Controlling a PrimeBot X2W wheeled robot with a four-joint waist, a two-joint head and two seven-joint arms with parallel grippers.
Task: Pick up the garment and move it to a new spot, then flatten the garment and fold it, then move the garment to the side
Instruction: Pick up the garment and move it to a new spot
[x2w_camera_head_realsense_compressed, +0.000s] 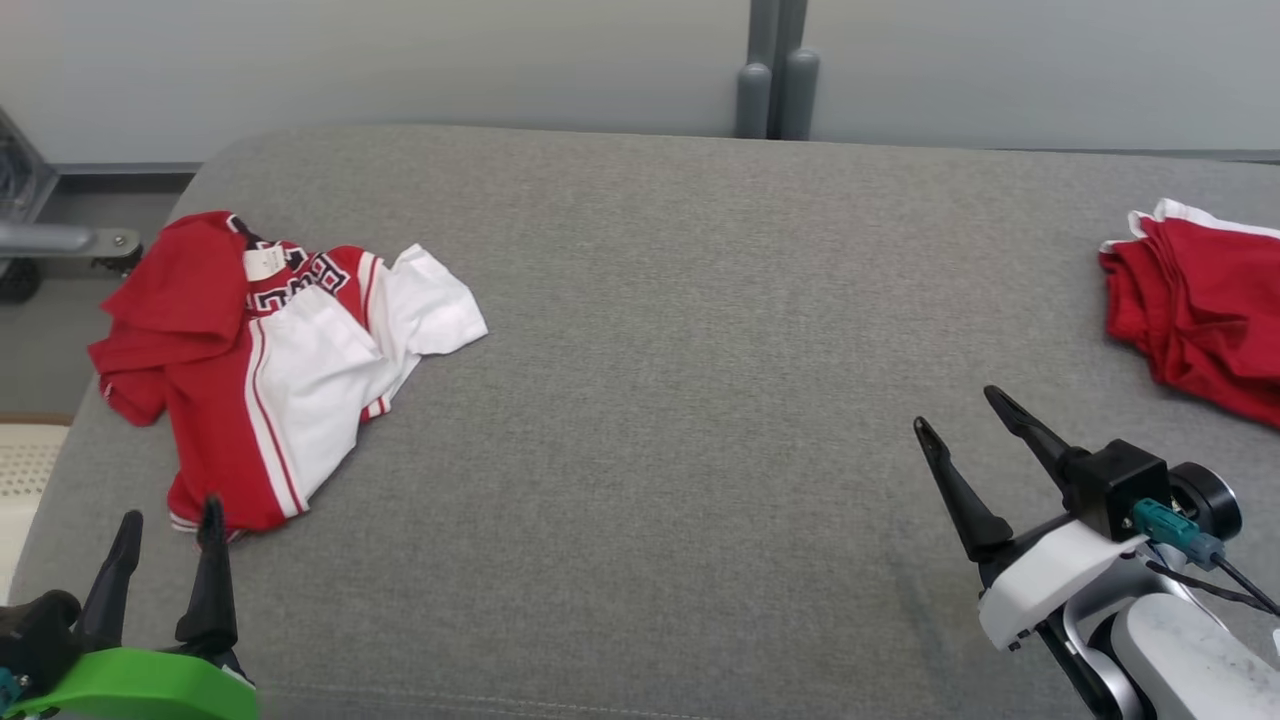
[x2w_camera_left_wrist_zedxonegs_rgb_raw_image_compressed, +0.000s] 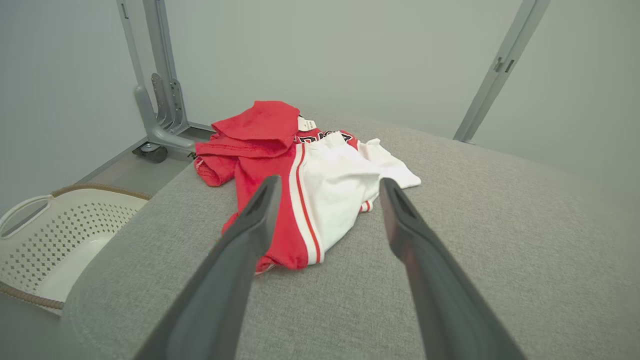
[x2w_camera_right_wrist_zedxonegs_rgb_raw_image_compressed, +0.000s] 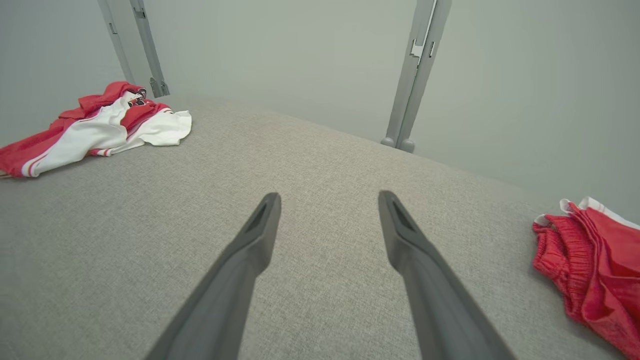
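A crumpled red and white garment with black lettering and a white tag lies at the left end of the grey padded table. It also shows in the left wrist view and far left in the right wrist view. My left gripper stands open just short of the garment's near hem, nothing between its fingers. At the lower right my right gripper is open over bare table, far from the garment.
A folded red garment with white trim lies at the table's right edge, also in the right wrist view. A white perforated laundry basket sits on the floor off the table's left end. Grey frame posts stand behind.
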